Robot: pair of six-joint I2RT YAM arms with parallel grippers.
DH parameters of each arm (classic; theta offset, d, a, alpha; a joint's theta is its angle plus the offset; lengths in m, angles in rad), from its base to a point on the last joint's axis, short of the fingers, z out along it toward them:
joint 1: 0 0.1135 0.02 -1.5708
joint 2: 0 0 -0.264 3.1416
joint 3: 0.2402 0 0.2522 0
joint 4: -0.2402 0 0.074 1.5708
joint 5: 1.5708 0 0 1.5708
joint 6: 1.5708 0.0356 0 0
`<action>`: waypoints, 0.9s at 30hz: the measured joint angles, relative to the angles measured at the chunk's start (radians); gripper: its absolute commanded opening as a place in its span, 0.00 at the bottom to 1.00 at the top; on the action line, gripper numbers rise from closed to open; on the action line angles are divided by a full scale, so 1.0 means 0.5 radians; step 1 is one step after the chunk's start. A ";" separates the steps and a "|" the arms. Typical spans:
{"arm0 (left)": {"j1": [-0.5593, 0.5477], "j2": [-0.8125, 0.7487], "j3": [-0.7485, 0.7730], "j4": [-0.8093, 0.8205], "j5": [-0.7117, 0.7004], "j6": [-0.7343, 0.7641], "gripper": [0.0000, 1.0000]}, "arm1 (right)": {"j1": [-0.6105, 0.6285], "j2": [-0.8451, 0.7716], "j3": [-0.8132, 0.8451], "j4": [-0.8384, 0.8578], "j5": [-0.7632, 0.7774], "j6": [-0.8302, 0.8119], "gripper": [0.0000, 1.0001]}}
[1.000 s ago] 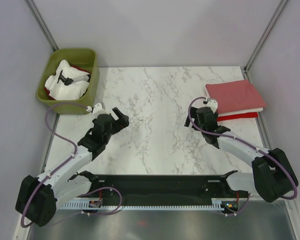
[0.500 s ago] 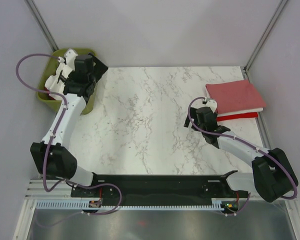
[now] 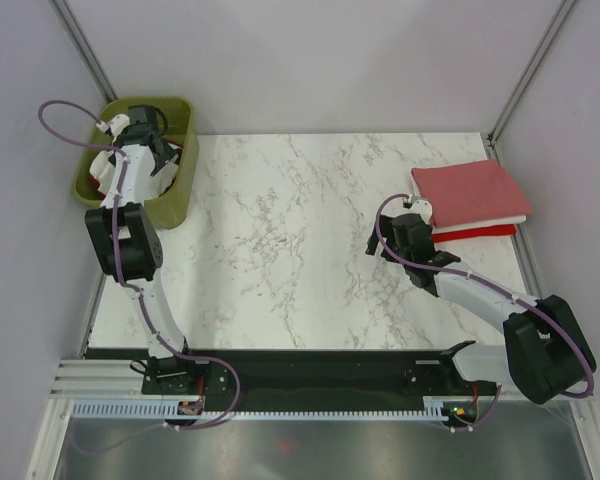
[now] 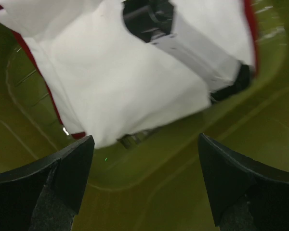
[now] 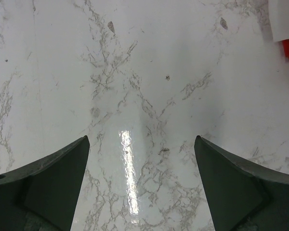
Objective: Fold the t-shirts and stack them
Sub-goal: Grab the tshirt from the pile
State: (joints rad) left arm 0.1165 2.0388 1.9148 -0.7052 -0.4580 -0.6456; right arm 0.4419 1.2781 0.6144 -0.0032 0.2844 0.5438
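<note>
Inside olive-green plastic tub (image 3: 183, 175) at far-left corner of white marble worktop (image 3: 300, 230), left jaws spread apart just above crumpled white cloth t-shirt (image 4: 115, 91). Right jaws likewise apart, empty, over bare worktop near folded stack of salmon-pink, white and red t-shirts (image 3: 468, 188).

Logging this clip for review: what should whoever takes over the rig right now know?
Left jaws: open, empty, down in the green tub over a crumpled white shirt with a red shirt under it.
Right jaws: open, empty, above the table beside the folded stack.
Done: that stack at the right edge, pink shirt on top.
To do: take out, fold and stack the tub's shirts.
</note>
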 measured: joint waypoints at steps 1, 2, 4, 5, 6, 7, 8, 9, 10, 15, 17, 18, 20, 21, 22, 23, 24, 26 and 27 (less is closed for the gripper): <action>0.048 0.060 0.005 -0.027 0.016 0.000 0.93 | 0.000 0.000 0.000 0.005 -0.002 0.003 0.98; 0.094 0.117 0.011 -0.050 0.044 -0.001 0.92 | 0.000 0.000 0.000 0.008 -0.005 0.004 0.98; 0.170 0.222 0.037 -0.086 0.108 -0.002 0.87 | 0.000 0.000 0.000 0.014 -0.013 0.005 0.98; 0.206 0.278 0.058 -0.099 0.146 -0.002 0.81 | 0.000 0.000 0.000 0.018 -0.016 0.005 0.98; 0.232 0.330 0.080 -0.112 0.184 -0.008 0.78 | 0.000 0.000 0.000 0.020 -0.020 0.005 0.98; 0.253 0.378 0.104 -0.120 0.224 -0.010 0.73 | 0.000 0.000 0.000 0.022 -0.025 0.005 0.98; 0.268 0.420 0.124 -0.121 0.273 -0.020 0.69 | 0.000 0.000 0.000 0.023 -0.031 0.005 0.98; 0.274 0.445 0.144 -0.121 0.319 -0.029 0.64 | 0.000 0.000 0.000 0.022 -0.033 0.005 0.98; 0.275 0.452 0.166 -0.127 0.345 -0.031 0.61 | 0.000 0.000 0.000 0.023 -0.034 0.005 0.98; 0.272 0.474 0.245 -0.150 0.379 -0.032 0.02 | 0.000 0.000 0.000 0.023 -0.036 0.005 0.98; 0.272 0.483 0.265 -0.155 0.398 -0.021 0.02 | 0.000 0.000 0.000 0.023 -0.037 0.005 0.98; 0.272 0.484 0.270 -0.158 0.403 -0.021 0.02 | 0.000 0.000 0.000 0.023 -0.037 0.005 0.98; 0.272 0.481 0.272 -0.159 0.411 -0.022 0.02 | 0.000 0.000 0.000 0.022 -0.037 0.005 0.98; 0.273 0.481 0.272 -0.159 0.414 -0.022 0.02 | 0.000 0.000 0.000 0.023 -0.037 0.005 0.98; 0.273 0.475 0.272 -0.160 0.413 -0.022 0.02 | 0.000 0.000 0.000 0.022 -0.037 0.005 0.98; 0.272 0.464 0.270 -0.162 0.410 -0.022 0.02 | 0.000 0.000 0.000 0.023 -0.037 0.005 0.98; 0.271 0.445 0.260 -0.161 0.408 -0.023 0.02 | 0.000 0.000 0.000 0.022 -0.037 0.005 0.98; 0.269 0.390 0.240 -0.158 0.404 -0.023 0.02 | 0.000 0.000 0.000 0.022 -0.037 0.005 0.98; 0.268 0.349 0.224 -0.155 0.402 -0.023 0.02 | 0.000 0.000 0.000 0.022 -0.037 0.005 0.98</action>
State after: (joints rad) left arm 0.2504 2.2131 2.0270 -0.7826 -0.2569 -0.6571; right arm 0.4419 1.2781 0.6144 0.0078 0.2661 0.5465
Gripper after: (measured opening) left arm 0.053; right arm 0.982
